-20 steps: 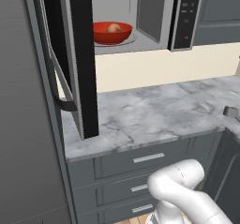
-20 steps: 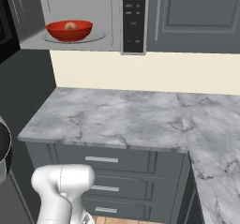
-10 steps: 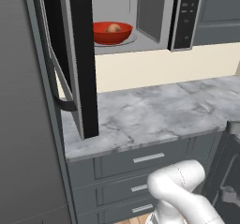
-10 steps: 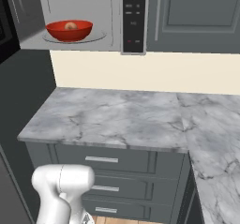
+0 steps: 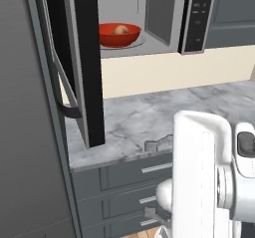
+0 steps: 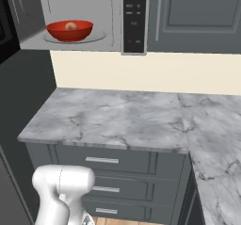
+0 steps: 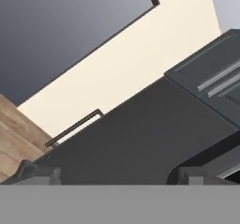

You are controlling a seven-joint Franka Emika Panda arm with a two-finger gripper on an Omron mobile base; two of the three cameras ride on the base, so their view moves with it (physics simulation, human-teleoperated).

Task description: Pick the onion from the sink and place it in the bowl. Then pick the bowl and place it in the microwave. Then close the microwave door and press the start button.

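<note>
Arm swung up front of counter [image 5: 144,117]; bowl [image 5: 119,34] with onion [image 5: 121,30] inside microwave [image 6: 84,17], microwave door [image 5: 82,67] open; tool [image 7: 112,174] apart.

red bowl [image 5: 118,35], tan onion [image 5: 121,30], grey-veined marble counter [image 6: 117,118]

grey marble counter [image 6: 122,118], cream wall [image 6: 155,71], dark drawers [image 6: 117,163]
</note>
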